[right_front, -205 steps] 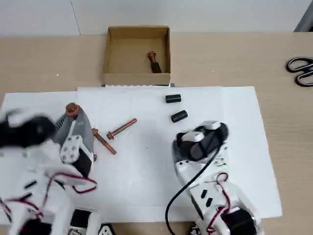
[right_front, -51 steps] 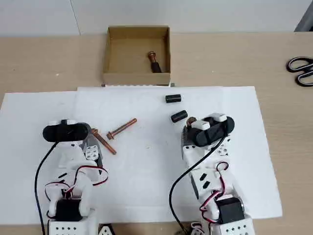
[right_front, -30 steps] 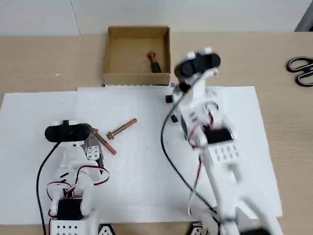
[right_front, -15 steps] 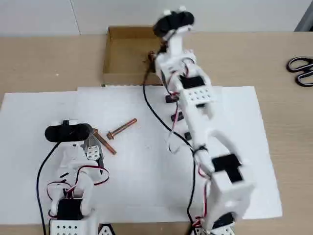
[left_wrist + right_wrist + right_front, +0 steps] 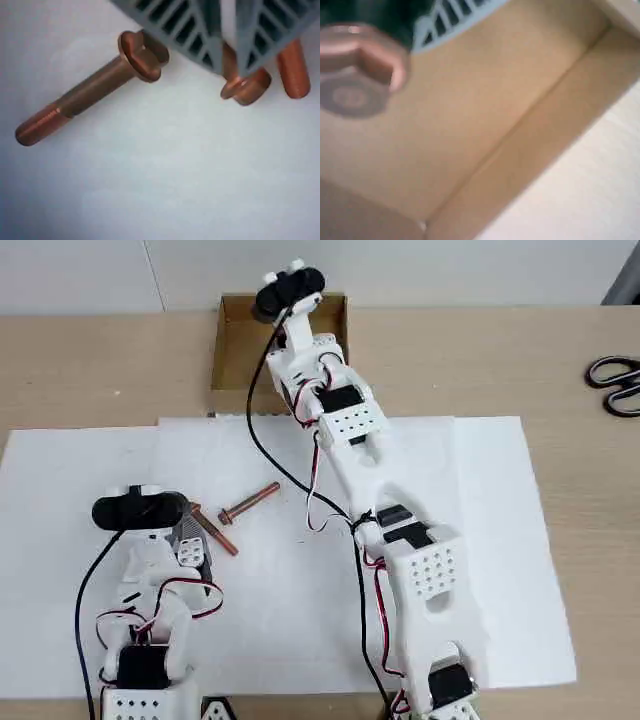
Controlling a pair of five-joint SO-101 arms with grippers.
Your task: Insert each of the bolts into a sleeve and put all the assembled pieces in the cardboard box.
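White plastic arms [image 5: 350, 465] with hole-dotted plates [image 5: 432, 575], black motors [image 5: 140, 668], red-black cables [image 5: 249, 420]

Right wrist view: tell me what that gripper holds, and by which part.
A copper bolt, above the cardboard box. Its head sticks out free; the grip is farther along, where a dark piece, perhaps a sleeve, sits. The exact spot cannot be told.

At least 4 bolts [image 5: 250, 502], 1 box [image 5: 232, 350], 1 pr scissors [image 5: 615, 385], 2 arms [image 5: 350, 430].
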